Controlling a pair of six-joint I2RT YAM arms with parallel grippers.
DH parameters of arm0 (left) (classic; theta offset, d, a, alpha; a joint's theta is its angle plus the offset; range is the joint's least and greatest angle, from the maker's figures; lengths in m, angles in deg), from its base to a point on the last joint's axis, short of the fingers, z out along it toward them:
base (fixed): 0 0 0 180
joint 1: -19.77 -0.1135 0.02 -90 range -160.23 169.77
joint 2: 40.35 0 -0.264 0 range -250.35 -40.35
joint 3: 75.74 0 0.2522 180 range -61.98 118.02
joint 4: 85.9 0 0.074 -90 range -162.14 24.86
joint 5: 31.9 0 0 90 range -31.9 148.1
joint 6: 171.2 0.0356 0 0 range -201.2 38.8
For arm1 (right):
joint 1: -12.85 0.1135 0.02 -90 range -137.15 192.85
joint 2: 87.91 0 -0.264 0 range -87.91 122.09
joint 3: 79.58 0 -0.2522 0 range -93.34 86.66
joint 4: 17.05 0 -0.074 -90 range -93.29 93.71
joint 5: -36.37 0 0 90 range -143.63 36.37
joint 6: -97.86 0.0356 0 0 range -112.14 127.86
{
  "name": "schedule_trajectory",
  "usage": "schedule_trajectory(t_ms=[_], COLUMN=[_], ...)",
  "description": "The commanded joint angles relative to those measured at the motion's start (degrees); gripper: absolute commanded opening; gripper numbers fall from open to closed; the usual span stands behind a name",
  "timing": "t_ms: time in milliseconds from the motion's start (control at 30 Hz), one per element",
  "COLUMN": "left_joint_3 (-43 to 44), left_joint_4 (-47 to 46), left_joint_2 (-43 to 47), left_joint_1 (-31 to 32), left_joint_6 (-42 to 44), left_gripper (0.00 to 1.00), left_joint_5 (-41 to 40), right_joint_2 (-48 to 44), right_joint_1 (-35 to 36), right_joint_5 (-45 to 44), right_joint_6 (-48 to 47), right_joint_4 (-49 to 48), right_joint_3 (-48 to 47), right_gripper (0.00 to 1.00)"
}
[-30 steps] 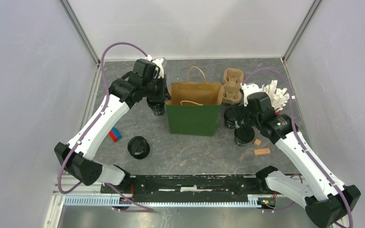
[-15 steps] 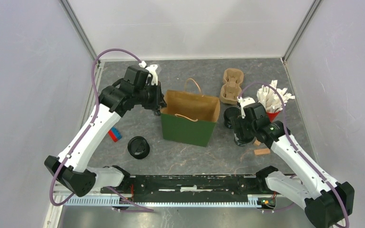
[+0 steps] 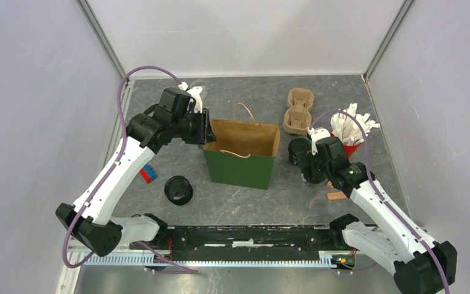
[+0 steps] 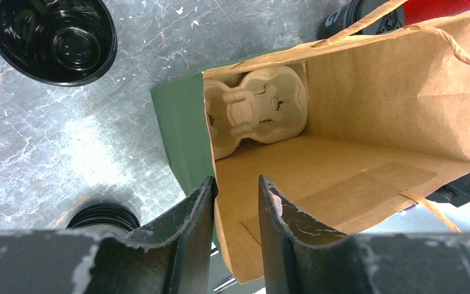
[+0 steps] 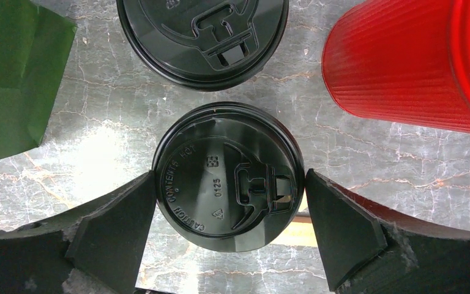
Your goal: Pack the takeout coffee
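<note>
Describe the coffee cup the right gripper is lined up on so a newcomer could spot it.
Find the green paper bag mid-table, then look right, toward the red cup. Two lidded black coffee cups stand between them. Yours is the nearer cup, toward the arm bases, flanked by the open fingers of the right gripper; the farther cup stands free.

bench [image 5: 367, 153]: grey stone-look top, white-veined, faint sheen
paper bag [image 4: 379, 92]: matt green outside, plain brown kraft inside, lightly creased, with a taped seam; twisted paper handles
cup carrier [image 4: 257, 110], inside the bag: tan moulded pulp, rough, matt
coffee cup lid [image 5: 226, 184]: black plastic, glossy, smooth, embossed lettering
red cup [image 5: 404, 67]: finely ribbed plastic, shiny, slightly translucent
left fingers [image 4: 190, 226], right fingers [image 5: 113, 226]: black, matt, edges scuffed pale
</note>
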Motion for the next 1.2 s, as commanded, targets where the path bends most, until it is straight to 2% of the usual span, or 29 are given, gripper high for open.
schedule_trajectory(t_ms=[0,267,533,733,1000,1167], left_joint_3=[1.6,2.5,2.8,2.9,3.3,3.3], left_joint_4=[0.3,0.5,0.5,0.5,0.6,0.8], left_joint_2=[1.5,0.9,0.7,0.5,0.5,0.7], left_joint_1=[0.0,0.0,0.0,0.0,-0.1,0.0], left_joint_6=[0.0,0.4,0.6,0.7,0.9,0.8], left_gripper=[0.4,0.42,0.44,0.44,0.45,0.45], left_joint_5=[0.0,-0.5,-0.8,-0.7,-0.8,-0.9], right_joint_2=[-0.2,1.1,1.0,1.2,-0.2,-0.9], right_joint_1=[-0.1,-0.2,-0.2,-0.2,-0.2,-0.3], right_joint_5=[-1.3,-1.2,-0.3,-0.4,-0.6,-0.8], right_joint_6=[0.1,-1.3,-1.7,-1.8,-1.8,-1.9], right_joint_4=[-1.3,-1.3,-1.3,-1.5,-3.0,-3.5], right_joint_3=[-1.9,-3.5,-3.7,-3.2,-1.2,-0.5], right_gripper=[0.98,0.98,0.89,0.93,0.83,0.81])
